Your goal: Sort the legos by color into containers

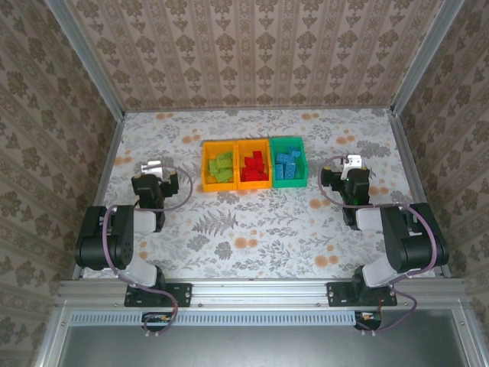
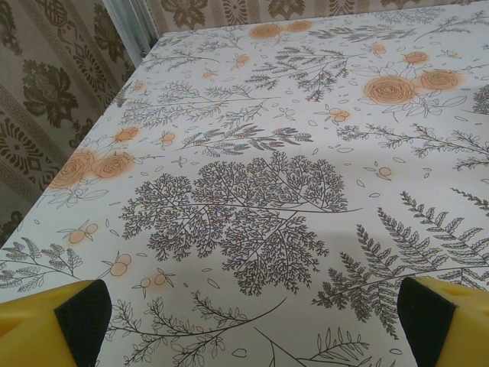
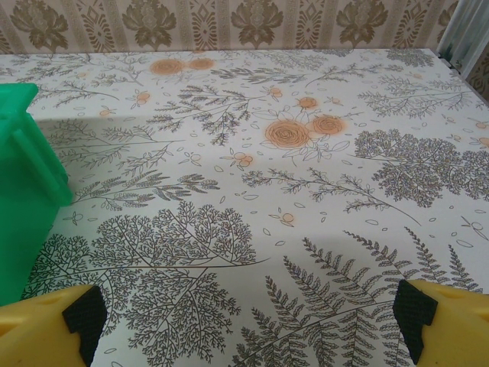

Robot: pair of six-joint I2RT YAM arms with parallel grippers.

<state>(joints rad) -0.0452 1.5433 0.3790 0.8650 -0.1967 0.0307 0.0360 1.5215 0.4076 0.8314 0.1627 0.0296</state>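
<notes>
Inspecting 3 bins (image 1: 253, 143): legos (image 1: 254, 166) look sorted by colour. I find left claw (image 1: 155, 168) and right claw (image 1: 351, 164) gaping, empty; I'd park them clear.

We see smooth, slightly glossy plastic in the bins (image 1: 290, 182) and the studded bricks (image 1: 253, 165) at upper middle. The table cover (image 2: 252, 122) looks matt and printed. The rail (image 1: 260, 293) along the bottom is brushed metal, and the finger pads (image 2: 84, 325) look matt black.
</notes>
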